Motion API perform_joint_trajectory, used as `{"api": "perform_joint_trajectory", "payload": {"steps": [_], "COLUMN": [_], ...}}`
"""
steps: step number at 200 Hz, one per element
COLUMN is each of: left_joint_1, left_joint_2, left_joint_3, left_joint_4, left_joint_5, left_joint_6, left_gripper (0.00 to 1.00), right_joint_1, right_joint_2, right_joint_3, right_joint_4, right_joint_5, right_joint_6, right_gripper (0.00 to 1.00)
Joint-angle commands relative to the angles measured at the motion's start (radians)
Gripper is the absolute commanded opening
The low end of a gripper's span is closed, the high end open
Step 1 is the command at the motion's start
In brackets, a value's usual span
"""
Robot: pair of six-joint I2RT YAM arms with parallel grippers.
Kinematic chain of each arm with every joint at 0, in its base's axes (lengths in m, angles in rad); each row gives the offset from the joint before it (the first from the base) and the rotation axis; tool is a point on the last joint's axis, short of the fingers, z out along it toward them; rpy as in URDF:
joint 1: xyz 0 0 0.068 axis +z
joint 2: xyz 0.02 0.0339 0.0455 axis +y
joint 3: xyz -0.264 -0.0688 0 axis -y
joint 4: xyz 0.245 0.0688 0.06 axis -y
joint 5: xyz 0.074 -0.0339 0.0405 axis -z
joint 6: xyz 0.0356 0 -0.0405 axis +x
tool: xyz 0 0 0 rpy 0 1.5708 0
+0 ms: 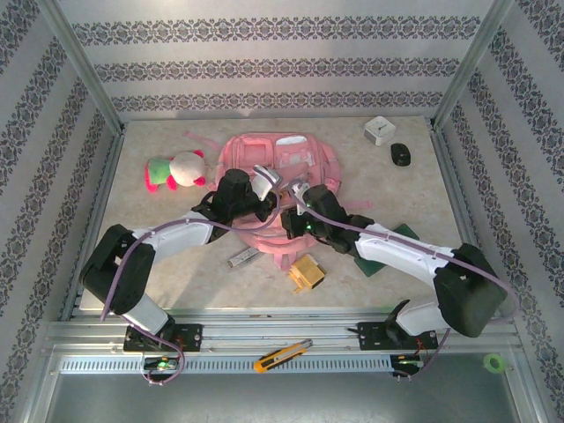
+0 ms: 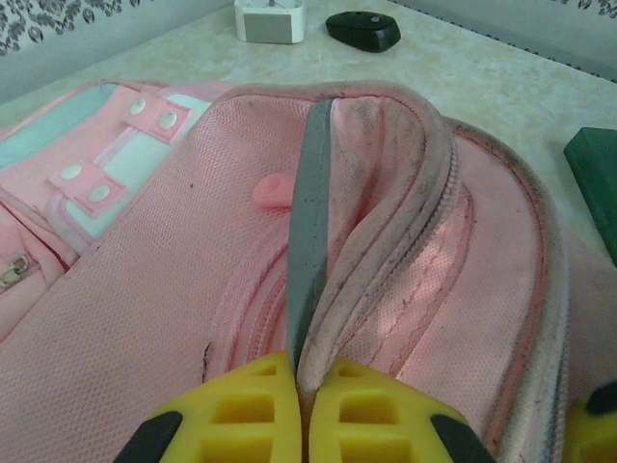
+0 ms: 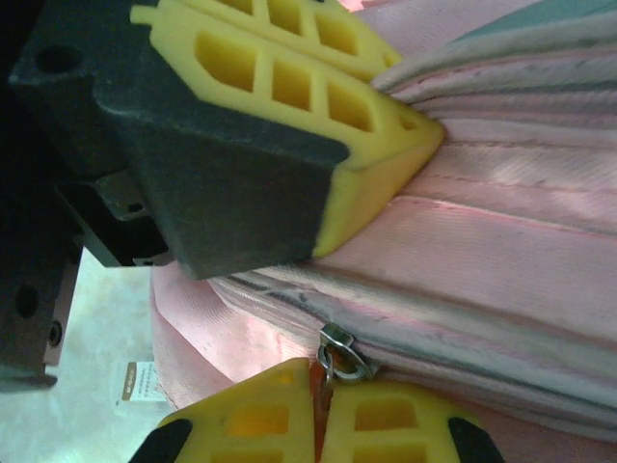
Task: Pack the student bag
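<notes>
The student bag [image 1: 286, 159], a large pink backpack, lies flat mid-table. Both arms reach in over its near end. My left gripper [image 1: 267, 179] is shut on the piped rim of the bag's opening. In the left wrist view its yellow fingers pinch that rim and a grey-green strip [image 2: 307, 371], and the pink fabric [image 2: 145, 289] spreads out beyond. My right gripper [image 3: 328, 386] is shut on the metal zipper pull [image 3: 339, 355] at the bag's side seam. Just above it the left gripper's yellow fingers [image 3: 289, 87] hold the folded edge.
A plush toy [image 1: 176, 169] lies left of the bag. A white box [image 1: 380, 130] and a black mouse [image 1: 401, 154] sit at the back right. A green book [image 1: 388, 251], a yellow item [image 1: 307, 273] and a grey stick [image 1: 242, 257] lie near the front. A utility knife [image 1: 282, 355] rests on the rail.
</notes>
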Motion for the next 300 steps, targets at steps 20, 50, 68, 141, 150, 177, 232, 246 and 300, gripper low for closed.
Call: {"api": "perform_joint_trajectory", "payload": {"steps": [20,50,68,141,150,177,232,246,300], "left_joint_1": [-0.023,-0.011,0.005,0.074,0.078,0.086,0.091,0.093,0.139], "left_joint_2": [-0.014,-0.05,-0.061,-0.058,-0.059,-0.064,-0.075,-0.077,0.022], "left_joint_3": [0.022,-0.018,-0.046,-0.092,-0.095,-0.098,-0.057,-0.023,0.103], "left_joint_4": [0.239,0.243,0.274,0.489,0.494,0.492,0.354,0.266,0.218], "left_joint_5": [0.015,0.094,0.132,0.395,0.421,0.48,0.423,0.344,0.186], "left_joint_6": [-0.012,0.068,0.072,0.022,0.031,0.059,0.159,0.202,0.16], "left_gripper": [0.0,0.0,0.0,0.0,0.0,0.0,0.0,0.0,0.06], "right_joint_1": [0.072,0.012,-0.044,-0.178,-0.189,-0.202,-0.206,-0.179,-0.081], "right_joint_2": [-0.053,-0.194,-0.27,-0.286,-0.274,-0.229,-0.147,-0.154,-0.121], "right_joint_3": [-0.059,-0.104,-0.143,-0.209,-0.204,-0.185,-0.18,-0.201,-0.208], "right_joint_4": [0.13,0.074,0.097,0.27,0.293,0.378,0.466,0.513,0.615], "right_joint_5": [-0.054,-0.031,-0.069,-0.067,-0.069,-0.08,0.002,0.087,0.287], "right_joint_6": [0.089,0.218,0.313,0.612,0.634,0.678,0.801,0.803,0.74], "right_gripper": [0.37,0.55,0.61,0.73,0.73,0.75,0.33,0.13,0.0]}}
